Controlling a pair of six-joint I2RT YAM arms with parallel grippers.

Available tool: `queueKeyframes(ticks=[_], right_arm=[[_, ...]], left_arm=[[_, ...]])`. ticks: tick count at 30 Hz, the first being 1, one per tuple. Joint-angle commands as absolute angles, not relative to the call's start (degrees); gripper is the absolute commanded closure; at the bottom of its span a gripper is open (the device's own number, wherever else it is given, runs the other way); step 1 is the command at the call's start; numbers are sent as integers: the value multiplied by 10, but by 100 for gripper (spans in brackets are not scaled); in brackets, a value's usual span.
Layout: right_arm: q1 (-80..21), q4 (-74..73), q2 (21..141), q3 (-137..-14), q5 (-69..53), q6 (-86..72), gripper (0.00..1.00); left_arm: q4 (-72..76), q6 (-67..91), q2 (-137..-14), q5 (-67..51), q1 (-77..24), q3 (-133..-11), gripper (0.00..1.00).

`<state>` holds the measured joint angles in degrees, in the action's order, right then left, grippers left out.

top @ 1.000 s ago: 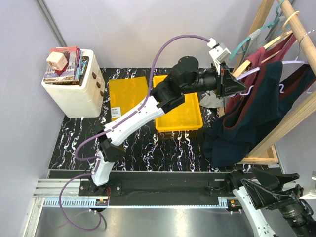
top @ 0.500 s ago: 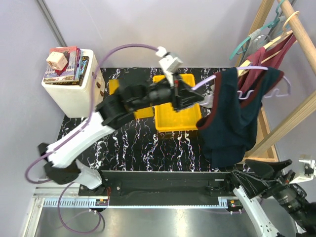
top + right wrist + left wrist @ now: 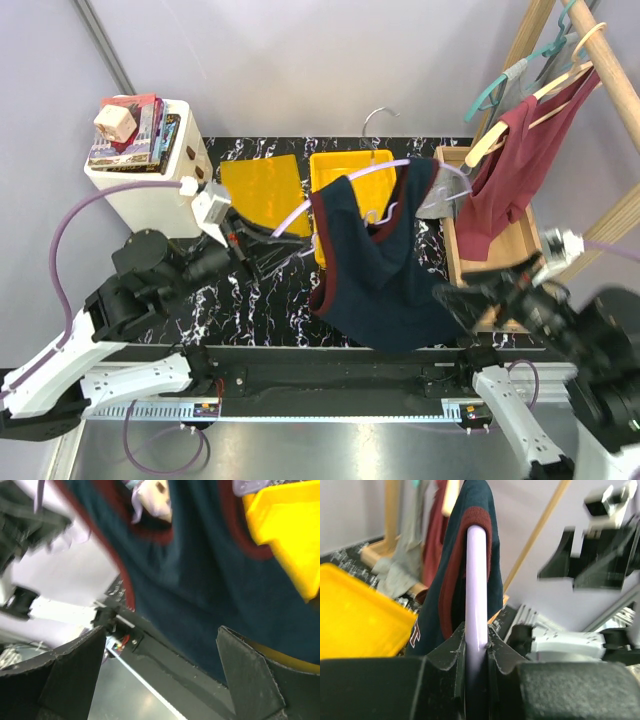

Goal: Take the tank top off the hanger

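Jaws of L gripper (image 3: pixel 476 642) pinch lilac hanger (image 3: pixel 476 570) w/ navy tank top (image 3: pixel 375 270) draped on it, above table (image 3: pixel 270 300) and partly over yellow tray (image 3: pixel 340 165). R gripper (image 3: pixel 162 630) jaws spread wide beside garment's lower edge; contact unclear.

White links and black joints on left arm (image 3: pixel 60 365) and right arm (image 3: pixel 590 335); thin purple cable (image 3: pixel 88 203); matte black, angular left pincer (image 3: pixel 476 632).
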<state>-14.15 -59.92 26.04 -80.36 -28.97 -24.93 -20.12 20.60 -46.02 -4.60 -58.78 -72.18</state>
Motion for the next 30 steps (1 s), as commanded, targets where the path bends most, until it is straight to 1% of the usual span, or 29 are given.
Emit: queueKeyframes(ticks=[1, 3, 6, 8, 12, 15, 16, 17, 18, 19, 20, 22, 25, 30], right_arm=[[-6, -588, 349, -870, -417, -193, 0], [12, -543, 367, -861, -450, -237, 0], [49, -537, 398, -860, -441, -237, 0], [51, -543, 443, -856, -460, -231, 0], [39, -555, 488, -872, -446, -211, 0], [-66, -559, 520, -863, -377, -213, 0], [-136, -554, 538, -860, -270, -217, 0], [-279, -551, 547, -853, -199, -230, 0], [-358, -543, 558, -852, -130, -239, 0], [-414, -541, 587, -856, -20, -243, 0], [-484, -546, 603, -880, 22, -243, 0], [-503, -541, 630, -900, 84, -237, 0], [-505, -492, 628, -899, 137, -231, 0], [-505, -423, 661, -910, 179, -218, 0]], left_arm=[[-148, 219, -400, 40, -584, -658, 100], [-162, 216, -391, 54, -585, -636, 100], [-172, 199, -391, 56, -585, -616, 100], [-174, 191, -390, 64, -585, -606, 100], [-158, 185, -399, 59, -584, -582, 100], [-149, 185, -405, 57, -584, -573, 100], [-147, 184, -410, 54, -584, -573, 100], [-144, 183, -419, 48, -583, -577, 100], [-145, 184, -424, 42, -582, -579, 100], [-146, 186, -430, 34, -580, -582, 100], [-149, 190, -437, 32, -577, -585, 100], [-153, 196, -432, 27, -577, -579, 100], [-156, 205, -411, 23, -575, -567, 100], [-158, 224, -388, 10, -576, -547, 100]])
